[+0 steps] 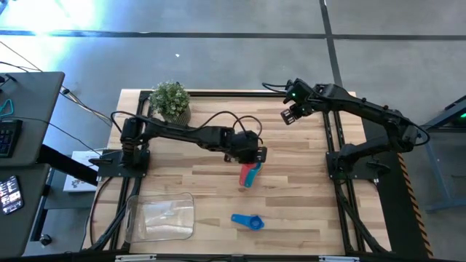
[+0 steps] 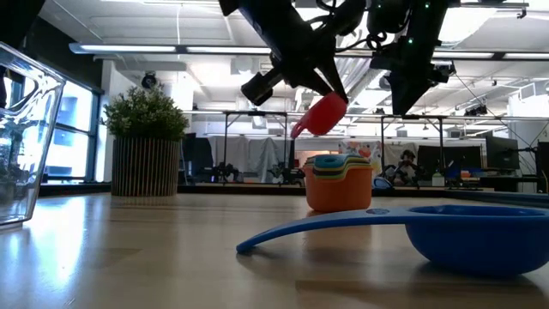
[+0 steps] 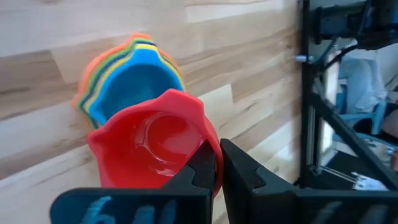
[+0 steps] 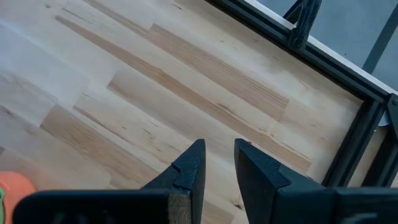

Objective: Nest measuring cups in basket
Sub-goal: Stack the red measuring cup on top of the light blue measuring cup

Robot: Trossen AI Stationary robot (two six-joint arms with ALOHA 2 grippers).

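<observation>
- I see the red cup [image 3: 155, 146] up in the air, pinched by my left gripper [image 3: 217, 168]. The fingers are squeezed tight on the cup's rim.
- The red cup hangs just above the stack of cups [image 2: 340, 182], which stands near the middle of the table [image 1: 306, 182]. It is not touching the stack.
- The stack has an orange cup on the outside, then yellow and green ones, with a blue cup [image 3: 134, 78] on the inside at the top.
- Another cup, the big blue scoop [image 1: 248, 220], lies by itself on the wood, closer to the front edge, well apart from the stack. Its handle points toward the basket.
- The basket [image 1: 162, 217] is clear plastic and sits at the front left corner of the table. I can't see any cups in it.
- My right gripper [image 4: 217, 165] hangs high over the far right part of the table, away from the cups. Its fingers are a little apart and hold nothing.
- A small green plant [image 1: 171, 100] in a pot stands at the far left edge of the table.
</observation>
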